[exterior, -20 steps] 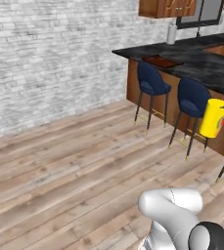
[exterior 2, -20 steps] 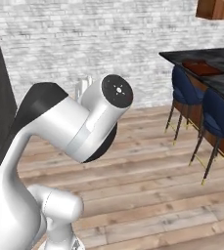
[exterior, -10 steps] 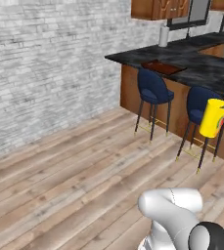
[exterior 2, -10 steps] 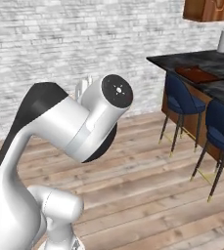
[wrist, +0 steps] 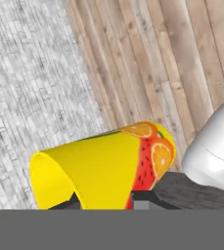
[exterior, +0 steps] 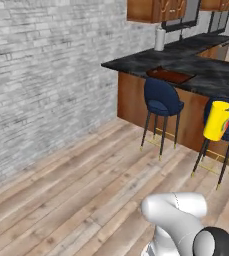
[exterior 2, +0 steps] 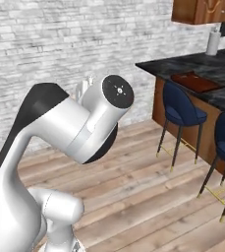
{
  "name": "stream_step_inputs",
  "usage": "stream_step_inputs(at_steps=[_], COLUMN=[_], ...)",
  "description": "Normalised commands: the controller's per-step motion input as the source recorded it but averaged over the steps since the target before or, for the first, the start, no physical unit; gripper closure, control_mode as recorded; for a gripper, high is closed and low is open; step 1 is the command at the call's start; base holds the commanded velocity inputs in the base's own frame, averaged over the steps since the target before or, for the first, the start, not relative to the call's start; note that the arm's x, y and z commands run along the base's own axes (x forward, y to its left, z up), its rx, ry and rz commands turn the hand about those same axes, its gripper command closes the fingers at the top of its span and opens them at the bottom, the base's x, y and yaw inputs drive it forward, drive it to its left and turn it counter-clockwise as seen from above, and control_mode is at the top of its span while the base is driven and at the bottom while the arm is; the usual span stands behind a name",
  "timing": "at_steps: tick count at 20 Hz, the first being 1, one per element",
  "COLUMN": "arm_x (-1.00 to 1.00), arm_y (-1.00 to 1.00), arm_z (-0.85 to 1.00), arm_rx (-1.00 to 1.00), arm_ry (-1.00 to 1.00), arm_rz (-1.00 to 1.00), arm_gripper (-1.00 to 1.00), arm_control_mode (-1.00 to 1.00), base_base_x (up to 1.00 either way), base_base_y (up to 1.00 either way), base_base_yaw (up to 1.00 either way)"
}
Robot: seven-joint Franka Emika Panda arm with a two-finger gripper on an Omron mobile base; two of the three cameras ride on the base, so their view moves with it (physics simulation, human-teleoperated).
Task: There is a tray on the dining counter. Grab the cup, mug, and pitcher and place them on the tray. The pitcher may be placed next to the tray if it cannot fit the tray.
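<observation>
Left base view shows the dining counter, a black marble top on a brown wood front, running along the far right with dark blue stools drawn up to it. On that counter lies the tray, dark reddish-brown, near the front edge above the nearest stool; the right base view has it too. A pale cylinder stands further back on the counter. The cup, yellow, hangs in the air off the counter's front, at stool height. Hand view shows the gripper clamped on the cup, its fingertips at either side of the yellow wall.
</observation>
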Motion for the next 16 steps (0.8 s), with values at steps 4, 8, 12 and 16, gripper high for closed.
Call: stream_step_inputs(at_steps=[4, 8, 12, 16], arm_x=[0.00, 0.00, 0.00, 0.00], arm_y=[0.00, 0.00, 0.00, 0.00], arm_z=[0.00, 0.00, 0.00, 0.00], arm_rx=[0.00, 0.00, 0.00, 0.00], arm_ry=[0.00, 0.00, 0.00, 0.00], arm_rz=[0.00, 0.00, 0.00, 0.00], arm_gripper=[1.00, 1.00, 1.00, 1.00], arm_control_mode=[1.00, 1.00, 1.00, 1.00], base_base_x=[1.00, 1.00, 0.86, 0.73], base_base_y=[0.89, 0.80, 0.53, 0.37], base_base_yaw=[-0.28, -0.30, -0.38, -0.49])
